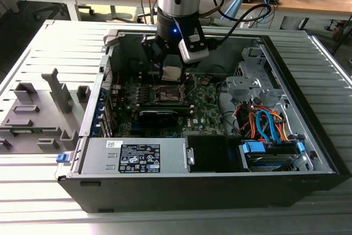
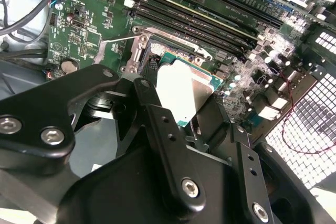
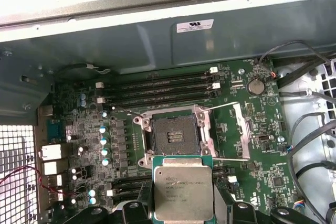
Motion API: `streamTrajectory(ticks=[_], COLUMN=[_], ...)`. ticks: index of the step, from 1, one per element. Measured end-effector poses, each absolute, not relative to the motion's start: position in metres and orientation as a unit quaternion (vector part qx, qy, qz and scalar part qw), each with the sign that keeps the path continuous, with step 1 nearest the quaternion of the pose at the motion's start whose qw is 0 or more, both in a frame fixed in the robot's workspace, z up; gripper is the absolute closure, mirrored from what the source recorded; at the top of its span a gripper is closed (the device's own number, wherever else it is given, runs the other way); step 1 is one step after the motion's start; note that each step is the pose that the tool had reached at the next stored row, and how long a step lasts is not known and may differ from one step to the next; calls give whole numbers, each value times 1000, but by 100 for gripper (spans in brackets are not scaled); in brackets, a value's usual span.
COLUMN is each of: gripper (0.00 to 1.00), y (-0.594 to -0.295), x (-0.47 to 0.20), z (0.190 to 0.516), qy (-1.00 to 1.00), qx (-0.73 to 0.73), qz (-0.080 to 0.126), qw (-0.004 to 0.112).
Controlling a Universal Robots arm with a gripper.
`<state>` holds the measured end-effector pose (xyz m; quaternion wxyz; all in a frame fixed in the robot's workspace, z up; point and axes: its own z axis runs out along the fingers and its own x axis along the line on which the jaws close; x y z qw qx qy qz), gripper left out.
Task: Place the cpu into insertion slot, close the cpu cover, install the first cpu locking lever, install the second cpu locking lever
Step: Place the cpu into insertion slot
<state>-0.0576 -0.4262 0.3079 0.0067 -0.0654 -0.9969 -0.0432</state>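
My gripper (image 1: pixel 171 73) hangs inside the open computer case and is shut on the cpu (image 3: pixel 182 195), a flat square chip with a silver-grey top. The chip sits between the black fingers (image 2: pixel 152 108) in the second wrist view, tilted above the board. Just beyond it lies the insertion slot (image 3: pixel 173 137), a square black socket with its dark centre uncovered. Beside the socket, the cpu cover (image 3: pixel 242 129) stands swung open. Two thin metal locking levers (image 3: pixel 220 106) stick out, released, near the cover. In the exterior view the cpu (image 1: pixel 171 73) hovers a little above the insertion slot (image 1: pixel 168 93).
Long black memory slots (image 3: pixel 163 85) flank the socket on the green board (image 3: pixel 262 177). The case wall (image 3: pixel 157 35) rises behind. Orange and blue cables (image 1: pixel 264 122) and a drive cage (image 1: pixel 250 81) fill the exterior view's right. Grey fixtures (image 1: pixel 38 114) stand outside the case.
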Motion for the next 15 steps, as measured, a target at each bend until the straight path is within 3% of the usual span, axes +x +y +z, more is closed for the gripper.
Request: streamTrajectory(ticks=[15], gripper=[46], y=[-426], x=[-58], z=[308], qy=[-996], qx=[-79], qz=[-43], qw=[6])
